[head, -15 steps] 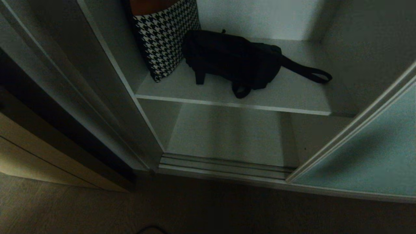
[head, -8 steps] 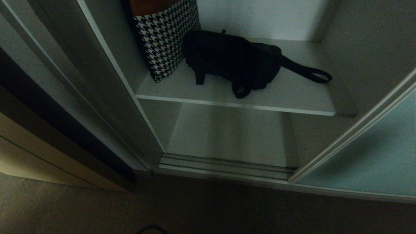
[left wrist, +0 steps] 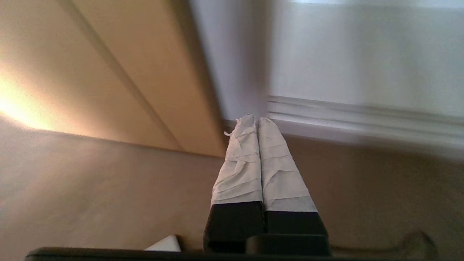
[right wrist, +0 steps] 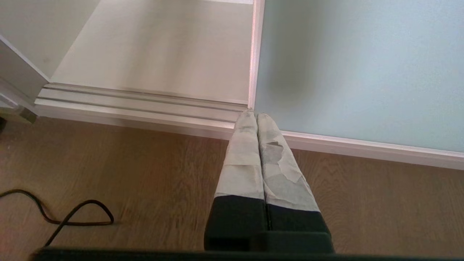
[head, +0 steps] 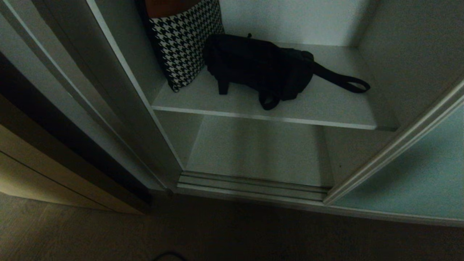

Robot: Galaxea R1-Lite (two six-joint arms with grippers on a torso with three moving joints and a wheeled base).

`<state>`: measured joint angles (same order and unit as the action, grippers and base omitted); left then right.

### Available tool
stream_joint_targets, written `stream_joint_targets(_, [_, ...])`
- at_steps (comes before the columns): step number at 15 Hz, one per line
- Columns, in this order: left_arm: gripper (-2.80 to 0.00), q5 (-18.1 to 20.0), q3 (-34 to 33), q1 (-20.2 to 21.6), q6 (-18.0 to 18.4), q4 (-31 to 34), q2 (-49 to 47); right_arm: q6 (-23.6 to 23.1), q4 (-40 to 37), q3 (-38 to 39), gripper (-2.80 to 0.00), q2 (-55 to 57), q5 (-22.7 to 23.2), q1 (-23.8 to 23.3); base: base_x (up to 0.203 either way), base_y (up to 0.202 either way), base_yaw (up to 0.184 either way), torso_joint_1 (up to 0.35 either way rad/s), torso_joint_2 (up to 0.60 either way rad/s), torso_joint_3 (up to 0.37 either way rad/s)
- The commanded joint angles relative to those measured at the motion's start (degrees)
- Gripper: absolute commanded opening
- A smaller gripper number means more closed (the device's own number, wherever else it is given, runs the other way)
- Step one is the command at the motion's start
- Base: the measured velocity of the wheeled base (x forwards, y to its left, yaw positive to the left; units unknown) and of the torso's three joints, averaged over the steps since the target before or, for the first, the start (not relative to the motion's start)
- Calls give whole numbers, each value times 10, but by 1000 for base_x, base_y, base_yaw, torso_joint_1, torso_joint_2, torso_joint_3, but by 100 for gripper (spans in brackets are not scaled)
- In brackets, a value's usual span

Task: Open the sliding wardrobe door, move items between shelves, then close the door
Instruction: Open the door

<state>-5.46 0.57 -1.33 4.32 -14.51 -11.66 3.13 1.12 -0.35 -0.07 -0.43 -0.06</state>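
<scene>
Here the sliding wardrobe door (head: 417, 174) stands pushed to the right, a frosted pale teal panel in a slim silver frame, leaving the wardrobe open in front of the robot. On the upper shelf (head: 319, 105) lies the black bag (head: 259, 67), soft and slumped, its long strap loop (head: 344, 82) trailing to the right across the board. Just beside it on the left, and seemingly touching it, an upright houndstooth bag (head: 183, 43) in black and white leans in the corner. The lower shelf (head: 253, 152) sits below, behind the silver floor track (head: 250, 185). To the left is a beige cabinet front (head: 32, 174); a black cable (right wrist: 61, 215) lies on the wooden floor (right wrist: 145, 174) near the track.

The left hand (left wrist: 253, 121) is pressed shut and holds nothing, its taped fingers (left wrist: 241, 170) pointing toward the corner where the cabinet meets the wardrobe base. The right hand (right wrist: 253, 115) is likewise closed and empty, aimed at the foot of the door frame. Neither hand appears in the head view. No writing or brand can be read on anything.
</scene>
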Motion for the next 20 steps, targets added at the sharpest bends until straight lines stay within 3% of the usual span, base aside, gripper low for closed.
stream_joint_targets(1, [-280, 47, -2, 9, 3, 61, 83, 0, 0, 0, -280, 0, 0, 0, 0, 0, 0, 0, 0, 0])
stream_joint_targets(4, [-280, 75, 0, 16, -6, 152, 119, 0, 0, 0, -280, 0, 0, 0, 0, 0, 0, 0, 0, 0])
stream_joint_targets(8, [-280, 72, -6, 17, 0, 145, 116, 0, 0, 0, -280, 0, 0, 0, 0, 0, 0, 0, 0, 0])
stream_joint_targets(10, [-280, 71, 25, 17, 4, 125, 114, 0, 0, 0, -280, 0, 0, 0, 0, 0, 0, 0, 0, 0])
stream_joint_targets(13, [-280, 77, 170, 17, 3, 123, 70, 0, 0, 0, -280, 0, 0, 0, 0, 0, 0, 0, 0, 0])
stream_joint_targets(17, [-280, 93, 404, 14, -32, 133, -132, 0, 0, 0, -280, 0, 0, 0, 0, 0, 0, 0, 0, 0])
stream_joint_targets(20, [-280, 151, 537, 11, -57, 145, -289, 0, 0, 0, -280, 0, 0, 0, 0, 0, 0, 0, 0, 0])
